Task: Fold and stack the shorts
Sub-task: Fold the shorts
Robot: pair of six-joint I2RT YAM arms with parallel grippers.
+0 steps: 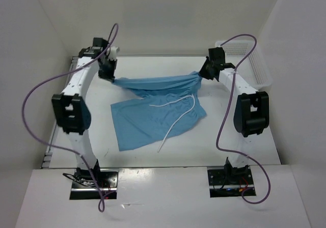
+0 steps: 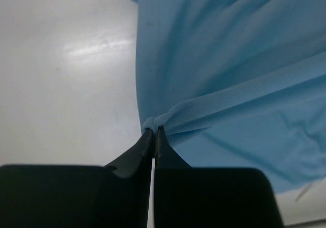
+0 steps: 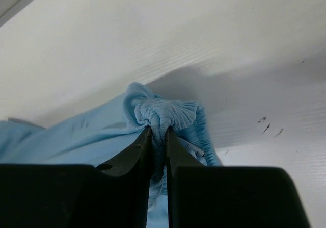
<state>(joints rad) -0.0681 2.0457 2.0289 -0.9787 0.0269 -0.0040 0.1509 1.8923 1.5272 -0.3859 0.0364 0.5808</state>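
My left pincer [image 1: 108,75] and right pincer [image 1: 206,73] each pinch the shorts [image 1: 153,117], strung taut between them, lower half draped on the table [image 1: 153,67]. The white mesh basket [image 1: 256,59] sits at the far right corner, apart from the cloth.

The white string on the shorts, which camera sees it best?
The top view: the whole string loops across the blue shorts and trails onto the table. The wrist views show mainly blue cloth pinched by the left gripper and right gripper, hardly any string.
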